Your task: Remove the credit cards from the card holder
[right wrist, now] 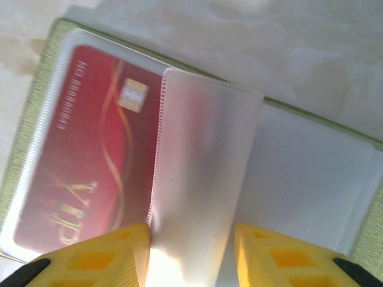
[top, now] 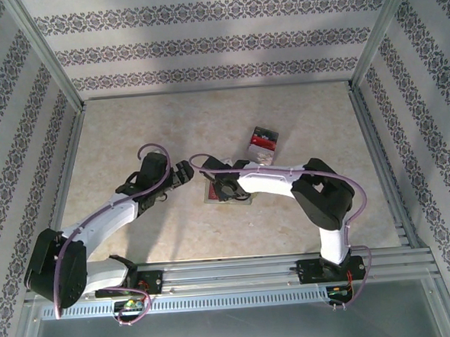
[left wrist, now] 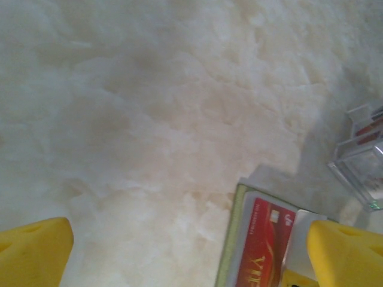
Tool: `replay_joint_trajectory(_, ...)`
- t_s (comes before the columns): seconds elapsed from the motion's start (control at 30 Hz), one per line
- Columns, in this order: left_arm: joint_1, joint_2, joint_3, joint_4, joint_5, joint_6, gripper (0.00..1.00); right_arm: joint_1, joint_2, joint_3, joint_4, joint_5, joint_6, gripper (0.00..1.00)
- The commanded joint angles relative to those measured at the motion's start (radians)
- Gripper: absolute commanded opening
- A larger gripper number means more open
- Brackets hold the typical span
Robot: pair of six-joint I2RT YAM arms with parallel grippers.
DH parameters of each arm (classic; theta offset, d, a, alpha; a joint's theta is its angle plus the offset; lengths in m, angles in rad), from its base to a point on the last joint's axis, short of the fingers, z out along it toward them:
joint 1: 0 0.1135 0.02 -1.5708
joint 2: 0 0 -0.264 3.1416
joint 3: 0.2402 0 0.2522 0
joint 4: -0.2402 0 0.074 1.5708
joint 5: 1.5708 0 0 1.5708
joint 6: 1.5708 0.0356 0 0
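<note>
Right wrist view: the olive-green bifold card holder lies spread open on the pale marbled table, its paler inside facing up. A red plastic card with a gold chip and gilt lettering sits inside the clear pocket of one half, not yet drawn out. A translucent pocket leaf with a stitched edge stands up from the fold. My right gripper straddles it, one yellow fingertip at either side edge. I cannot tell whether the jaws pinch the leaf or merely flank it, nor whether the leaf carries a pale card.

Top external view: the holder rests near the middle of the table, under the right gripper. Beyond it, and apart from it, lies a small clear plastic box of credit cards, red, dark and silvery. My left gripper hovers just beside the holder's left edge, jaws spread wide and empty.

I judge the task partly done, since some cards lie outside while the red one remains pocketed. The step in hand appears to be handling the leaf to reach a pocket mouth. The next move calls for a sure pinch on a thin edge and a pull along the pocket's opening. The left gripper should press the holder down so that it does not lift with the pull.
</note>
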Motion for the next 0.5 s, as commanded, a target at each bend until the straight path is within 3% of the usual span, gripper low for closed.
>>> replay_joint_trajectory(0.0, -0.025, 0.04, 0.039, 0.059, 0.062, 0.023, 1.0, -0.019, -0.048, -0.046, -0.028, 0.047, 0.025, 0.43)
replay_joint_trajectory(0.13, -0.064, 0.097, 0.086, 0.059, 0.088, 0.058, 0.99, -0.043, -0.091, -0.1, -0.026, 0.059, 0.033, 0.43)
replay_joint_trajectory(0.47, -0.137, 0.249, 0.163, 0.043, 0.173, 0.083, 0.67, -0.072, -0.204, -0.218, -0.002, 0.073, 0.075, 0.45)
